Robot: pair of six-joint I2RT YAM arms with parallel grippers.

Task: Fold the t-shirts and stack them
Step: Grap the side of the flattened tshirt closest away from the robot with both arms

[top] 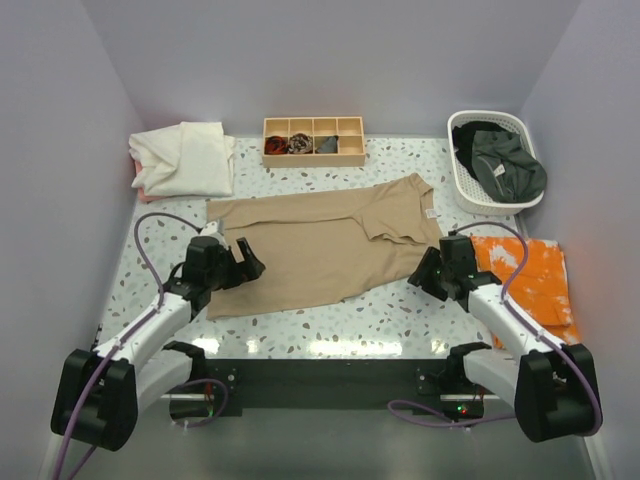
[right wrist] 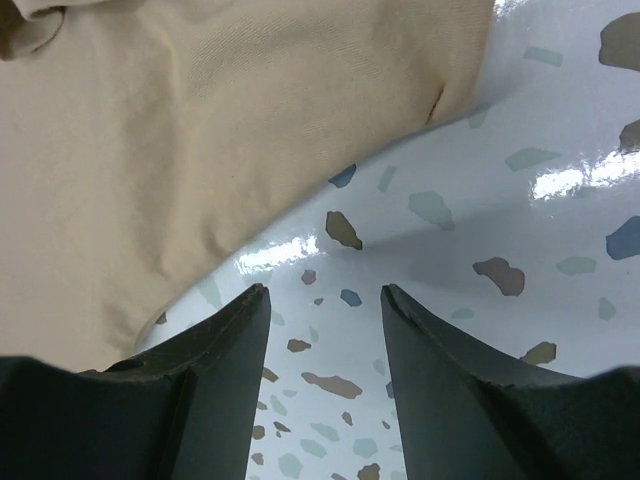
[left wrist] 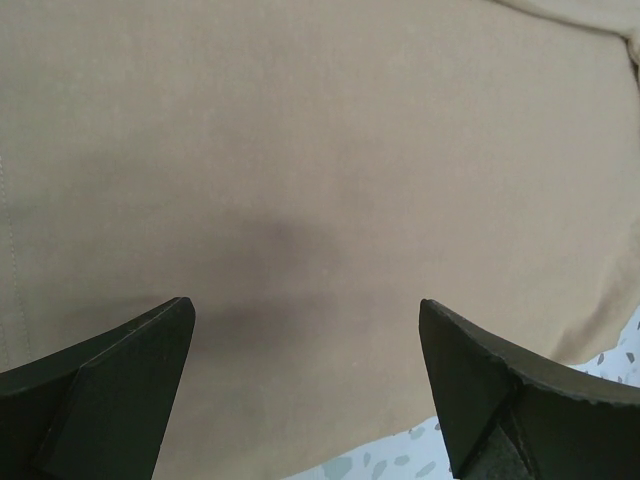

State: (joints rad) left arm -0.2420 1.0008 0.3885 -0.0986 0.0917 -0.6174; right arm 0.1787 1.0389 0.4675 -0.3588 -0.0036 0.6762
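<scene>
From above, the tan shirt (top: 320,245) lies spread in the middle of the desk (top: 340,320), its long axis running left to right, hem at the left and collar at the right, mostly flat with a slight skew. The left tool (top: 245,262) sits over its near-left corner and the right tool (top: 425,272) just off its near-right edge, so each arm has one end within reach. A cream shirt (top: 185,158) lies folded at the far left and a dark shirt (top: 505,165) sits in the basket (top: 468,188) at the far right. The left wrist view shows the left tool (left wrist: 305,330) spread wide and gripping nothing, smooth tan shirt (left wrist: 320,150) right below. The right wrist view shows the right tool (right wrist: 325,300) partly open and empty above bare desk (right wrist: 500,220), the tan shirt (right wrist: 200,130) edge just to its left and beyond.
</scene>
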